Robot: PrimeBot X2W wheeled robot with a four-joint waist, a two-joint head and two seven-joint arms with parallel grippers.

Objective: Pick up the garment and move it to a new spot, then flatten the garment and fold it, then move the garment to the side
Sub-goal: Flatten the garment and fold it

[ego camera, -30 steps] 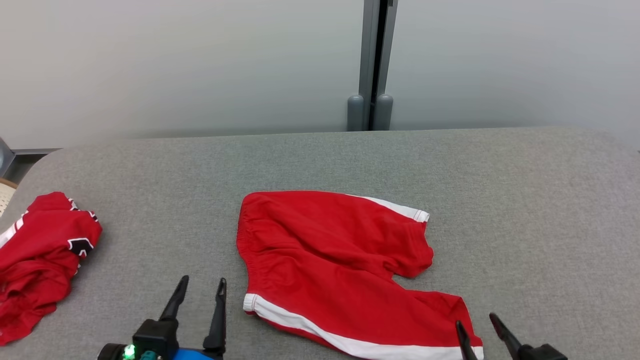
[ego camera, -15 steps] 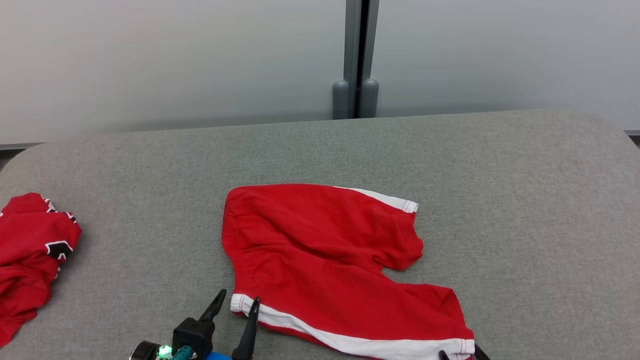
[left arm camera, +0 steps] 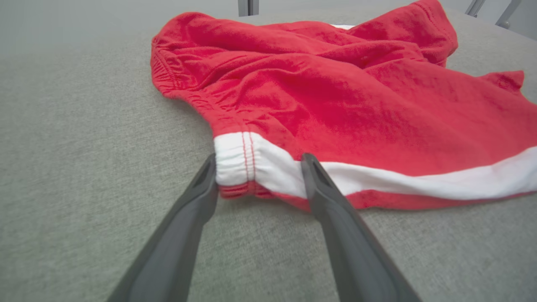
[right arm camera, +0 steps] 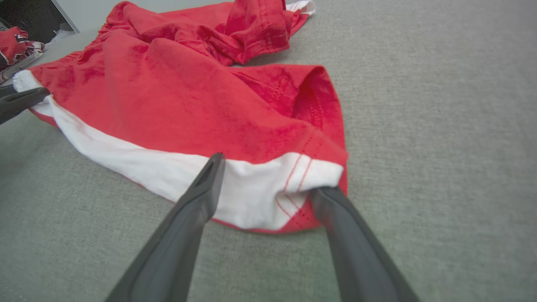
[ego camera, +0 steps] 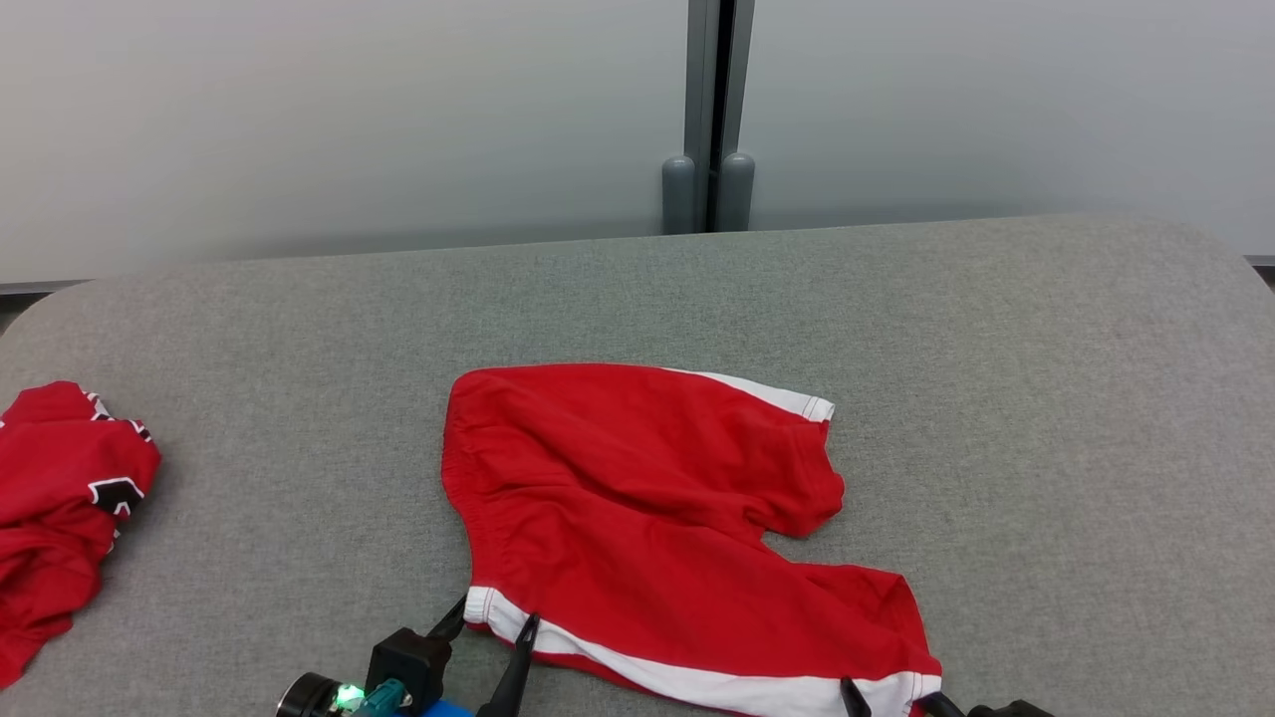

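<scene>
Head view: we see the red shorts [ego camera: 647, 518] spread mid-way across the grey worktop [ego camera: 996, 398], their white-banded edge nearest us. Our left fingers [ego camera: 522, 637] stand wide apart astride the near-left white corner. Our right fingers [ego camera: 852, 695] stand the same way astride the near-right corner. Neither pair grips anything. Another red garment [ego camera: 50, 518] lies at the left edge.

The garment [ego camera: 647, 498] is bright red with a white stripe along one edge, crossed at its ends by red stitching; the table [ego camera: 1046, 398] is flecked mid-grey. The cloth heap [ego camera: 50, 498] at the left is the same red with black-and-white markings, perhaps a zigzag trim. The left tool [ego camera: 493, 615] is black, with a green light and a blue patch.
</scene>
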